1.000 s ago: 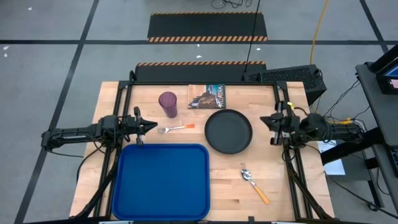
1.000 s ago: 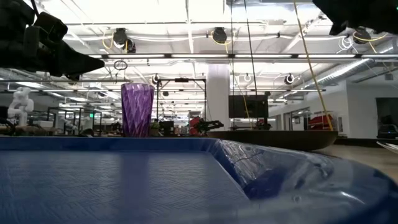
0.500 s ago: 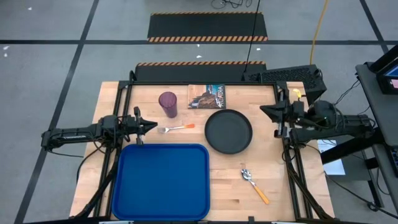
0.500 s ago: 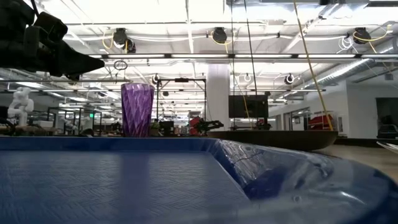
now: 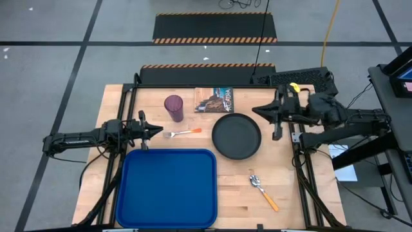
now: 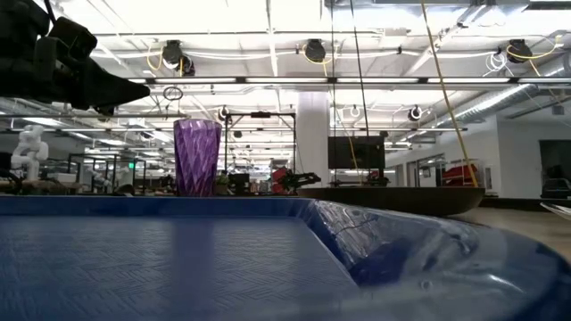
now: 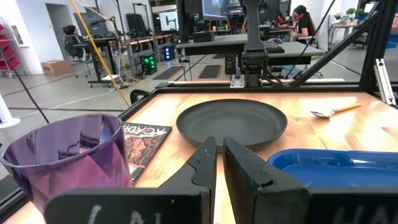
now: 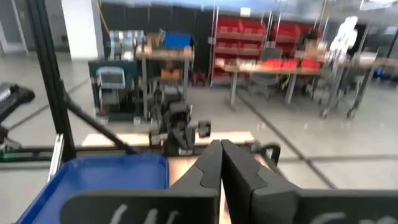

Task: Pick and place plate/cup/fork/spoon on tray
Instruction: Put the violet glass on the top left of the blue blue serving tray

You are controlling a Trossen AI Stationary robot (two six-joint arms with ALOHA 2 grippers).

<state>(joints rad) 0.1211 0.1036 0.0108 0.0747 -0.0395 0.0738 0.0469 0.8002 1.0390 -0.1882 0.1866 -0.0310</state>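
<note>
The black plate (image 5: 236,136) lies at the table's middle right, and it also shows in the left wrist view (image 7: 231,121). The purple cup (image 5: 173,107) stands upright at the far left. The fork (image 5: 182,133) lies between cup and plate. The spoon (image 5: 264,192) lies near the front right. The blue tray (image 5: 166,188) sits at the front left. My left gripper (image 5: 156,131) is shut and empty beside the fork's tines. My right gripper (image 5: 256,110) is shut and empty, raised by the plate's far right rim.
A book (image 5: 214,99) lies flat at the table's far edge, behind the plate. Black frame rails run along the table's left and right sides (image 5: 300,169). Bare wood shows between the tray and the spoon.
My right gripper has gone from the table's right edge toward its left and far side, to the plate's far right rim, and has risen out of the low view. It stays shut. My left arm and all the things have kept still.
</note>
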